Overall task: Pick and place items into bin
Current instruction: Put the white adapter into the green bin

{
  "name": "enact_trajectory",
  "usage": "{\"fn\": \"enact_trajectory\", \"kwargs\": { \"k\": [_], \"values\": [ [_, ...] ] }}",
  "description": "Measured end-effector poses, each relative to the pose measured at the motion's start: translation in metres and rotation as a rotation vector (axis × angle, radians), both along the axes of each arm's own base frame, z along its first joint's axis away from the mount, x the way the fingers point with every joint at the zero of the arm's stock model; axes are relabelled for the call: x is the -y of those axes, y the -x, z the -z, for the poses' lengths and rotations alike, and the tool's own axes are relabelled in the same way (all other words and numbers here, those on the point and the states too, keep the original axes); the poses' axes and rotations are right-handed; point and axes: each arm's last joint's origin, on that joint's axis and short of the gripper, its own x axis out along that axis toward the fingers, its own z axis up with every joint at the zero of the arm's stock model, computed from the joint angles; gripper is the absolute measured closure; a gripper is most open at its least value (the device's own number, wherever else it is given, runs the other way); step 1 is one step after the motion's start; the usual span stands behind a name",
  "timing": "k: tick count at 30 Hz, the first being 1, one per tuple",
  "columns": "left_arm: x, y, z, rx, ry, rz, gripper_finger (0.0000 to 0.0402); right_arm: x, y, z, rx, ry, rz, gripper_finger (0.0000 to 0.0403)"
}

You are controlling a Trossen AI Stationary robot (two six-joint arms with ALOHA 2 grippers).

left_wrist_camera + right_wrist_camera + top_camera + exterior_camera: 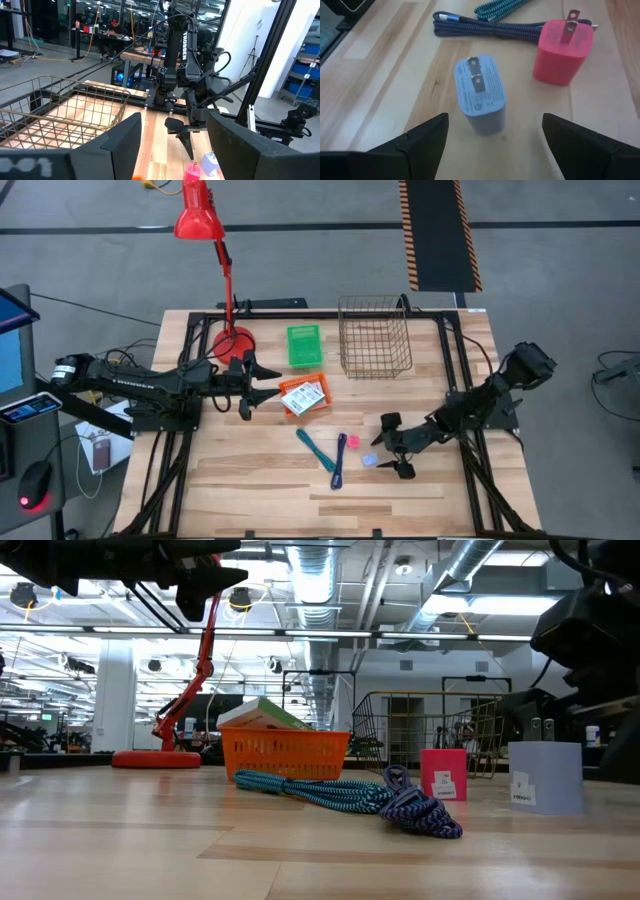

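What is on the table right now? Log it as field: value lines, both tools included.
surface: wooden table
bin: wire basket, far side
orange tray: holds white packets
green box: beside the basket
cables: teal cable and blue-purple cable, bundled, side by side
chargers: light-blue charger and pink charger, prongs up
left tool: open, beside the orange tray
right tool: open, at the light-blue charger, not touching it
lamp: red desk lamp

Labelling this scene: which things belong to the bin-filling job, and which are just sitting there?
Job: light-blue plug-in charger block, pink charger block, teal braided cable, blue-purple braided cable, wire mesh bin.
Bystanders: red desk lamp, green box.
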Motion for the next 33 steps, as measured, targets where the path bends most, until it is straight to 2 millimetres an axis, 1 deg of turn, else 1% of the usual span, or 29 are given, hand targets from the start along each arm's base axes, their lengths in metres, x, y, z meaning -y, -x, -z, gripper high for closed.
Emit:
{"fn": "enact_trajectory", "kwargs": {
  "k": [11,22,33],
  "values": [
    [0.0000,-0.0001,0.0010,-0.010,0.009,0.001,0.0189,-0.0005,-0.0002,-0.0004,0.001,-0.009,-0.009,0.0087],
    [0.0000,-0.0001,0.0011,-0.011,0.009,0.001,0.0189,-0.0011,-0.0011,-0.0018,0.021,-0.009,-0.021,0.0121],
    [0.0001,-0.0001,0.0021,-0.021,0.015,0.001,0.0189,-0.0034,-0.0050,-0.0058,0.041,-0.011,-0.026,0.0122]
  ]
}}
